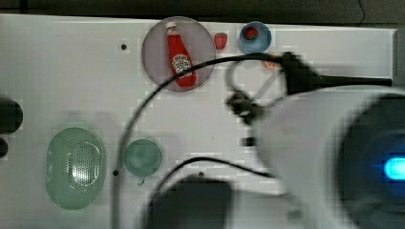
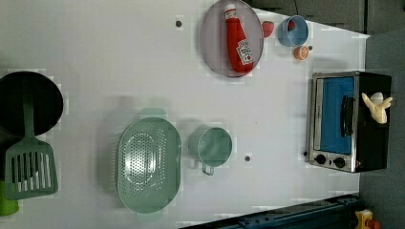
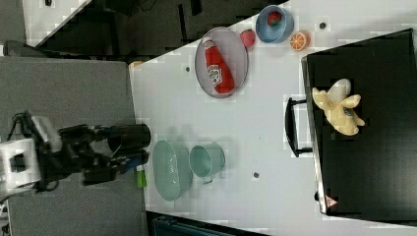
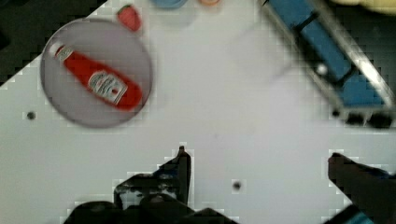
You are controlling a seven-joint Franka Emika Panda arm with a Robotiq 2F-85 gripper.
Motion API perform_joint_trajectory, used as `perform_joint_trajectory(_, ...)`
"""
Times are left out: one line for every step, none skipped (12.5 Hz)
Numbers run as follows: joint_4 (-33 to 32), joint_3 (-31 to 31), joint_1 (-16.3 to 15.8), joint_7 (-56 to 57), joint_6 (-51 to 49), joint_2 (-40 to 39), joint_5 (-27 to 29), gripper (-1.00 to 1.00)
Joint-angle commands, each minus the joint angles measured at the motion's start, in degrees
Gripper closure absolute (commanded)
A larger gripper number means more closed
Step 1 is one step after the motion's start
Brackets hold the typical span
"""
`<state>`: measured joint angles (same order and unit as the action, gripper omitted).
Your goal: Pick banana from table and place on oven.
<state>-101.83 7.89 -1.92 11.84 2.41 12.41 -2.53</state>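
Observation:
The pale yellow banana lies on the black top of the oven, near the top's left edge in the right view, banana on oven. Nothing grips it. My gripper is open, high above the white table, with bare tabletop between its dark fingers. In the wrist view the oven with its blue glass door sits off to one side of the gripper, and a sliver of the banana shows at the frame's edge.
A ketchup bottle lies on a grey plate. Near it are a strawberry, a blue cup and an orange slice. A green colander, green cup, black pan and spatula fill the left view's left half.

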Motion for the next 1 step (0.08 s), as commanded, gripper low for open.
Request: perform_joint_trajectory(-2.3,-0.3,0.1,-19.4,-3.4,2.0,-0.3,-1.0)
